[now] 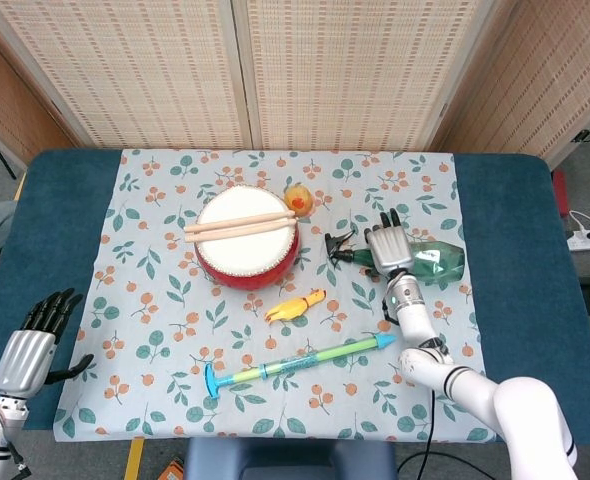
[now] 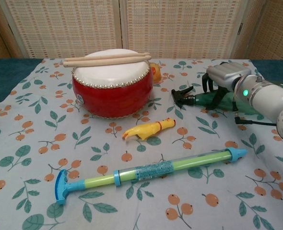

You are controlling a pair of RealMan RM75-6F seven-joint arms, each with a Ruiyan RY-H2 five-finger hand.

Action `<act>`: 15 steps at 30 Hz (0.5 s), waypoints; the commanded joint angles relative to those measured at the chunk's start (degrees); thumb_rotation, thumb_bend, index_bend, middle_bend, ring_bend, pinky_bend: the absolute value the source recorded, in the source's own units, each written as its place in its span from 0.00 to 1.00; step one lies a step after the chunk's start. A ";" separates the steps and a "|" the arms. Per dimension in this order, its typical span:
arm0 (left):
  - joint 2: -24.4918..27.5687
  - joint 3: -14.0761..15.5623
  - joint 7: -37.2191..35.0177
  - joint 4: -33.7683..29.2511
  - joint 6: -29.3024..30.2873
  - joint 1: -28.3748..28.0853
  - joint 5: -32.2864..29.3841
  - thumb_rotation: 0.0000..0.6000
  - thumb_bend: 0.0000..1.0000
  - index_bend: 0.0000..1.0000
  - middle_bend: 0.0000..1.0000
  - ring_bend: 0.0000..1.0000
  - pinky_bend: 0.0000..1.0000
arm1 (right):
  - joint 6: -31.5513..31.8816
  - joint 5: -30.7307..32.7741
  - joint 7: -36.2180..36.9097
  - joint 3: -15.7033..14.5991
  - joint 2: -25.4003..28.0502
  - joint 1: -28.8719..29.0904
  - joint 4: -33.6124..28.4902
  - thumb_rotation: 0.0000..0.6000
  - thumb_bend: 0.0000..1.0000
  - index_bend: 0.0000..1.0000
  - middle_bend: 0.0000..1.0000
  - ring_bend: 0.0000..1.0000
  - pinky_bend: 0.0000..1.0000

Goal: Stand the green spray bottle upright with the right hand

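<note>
The green spray bottle (image 1: 442, 260) (image 2: 199, 99) lies on its side on the floral cloth, right of the drum. Its black trigger head (image 2: 182, 95) points left. My right hand (image 1: 392, 246) (image 2: 222, 76) sits low over the bottle's neck and shoulder, palm down. Its fingers arch down on the far side and the thumb on the near side, straddling the bottle without closing round it. The hand hides part of the bottle's body. My left hand (image 1: 31, 346) hovers off the cloth's near left corner, fingers extended, holding nothing.
A red drum (image 1: 245, 245) (image 2: 112, 91) with two drumsticks (image 1: 240, 225) across it stands mid-table. A small orange duck (image 1: 297, 198) sits behind it. A yellow rubber chicken (image 1: 295, 305) (image 2: 148, 129) and a long green-blue water pump (image 1: 300, 362) (image 2: 151, 170) lie nearer me.
</note>
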 commanded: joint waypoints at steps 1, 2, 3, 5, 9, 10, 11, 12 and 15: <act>-0.67 -0.35 -0.87 0.85 1.73 0.38 0.61 1.00 0.20 0.00 0.00 0.00 0.09 | 0.84 -1.01 0.81 -0.04 -1.00 0.05 1.34 1.00 0.00 0.54 0.46 0.19 0.00; -0.81 -0.36 -1.06 1.14 1.92 0.41 0.70 1.00 0.20 0.00 0.00 0.00 0.09 | 0.96 -1.36 1.19 -0.10 -1.27 0.03 1.78 1.00 0.00 0.56 0.48 0.20 0.00; -0.97 -0.30 -1.29 1.50 1.92 0.41 0.75 1.00 0.19 0.00 0.00 0.00 0.09 | 1.09 -1.79 1.66 -0.14 -1.59 0.03 2.34 1.00 0.00 0.57 0.48 0.21 0.00; -1.08 -0.15 -1.59 1.84 1.75 0.35 0.86 1.00 0.19 0.00 0.00 0.00 0.09 | 1.44 -2.62 2.47 -0.21 -2.01 0.03 3.18 1.00 0.00 0.60 0.50 0.22 0.01; -1.00 0.06 -1.91 1.92 1.45 0.24 0.99 1.00 0.20 0.00 0.00 0.00 0.09 | 2.37 -4.13 4.11 -0.18 -2.49 -0.09 4.28 1.00 0.00 0.64 0.53 0.24 0.02; -1.02 0.04 -1.99 2.02 1.40 0.21 0.96 1.00 0.20 0.00 0.00 0.00 0.09 | 2.55 -4.43 4.41 -0.17 -2.56 -0.13 4.48 1.00 0.00 0.64 0.54 0.24 0.02; -0.97 0.09 -2.08 2.06 1.50 0.29 0.97 1.00 0.20 0.00 0.00 0.00 0.09 | 2.79 -4.82 4.82 -0.15 -2.63 -0.19 4.70 1.00 0.00 0.65 0.54 0.25 0.02; -0.98 0.14 -2.12 2.13 1.46 0.29 0.98 1.00 0.20 0.00 0.00 0.00 0.09 | 2.93 -5.10 5.11 -0.15 -2.67 -0.24 4.82 1.00 0.00 0.66 0.54 0.25 0.02; -0.95 0.19 -2.11 2.13 0.91 0.06 0.89 1.00 0.19 0.00 0.00 0.00 0.09 | 3.48 -5.97 5.95 -0.07 -2.47 -0.44 4.80 1.00 0.00 0.66 0.55 0.25 0.02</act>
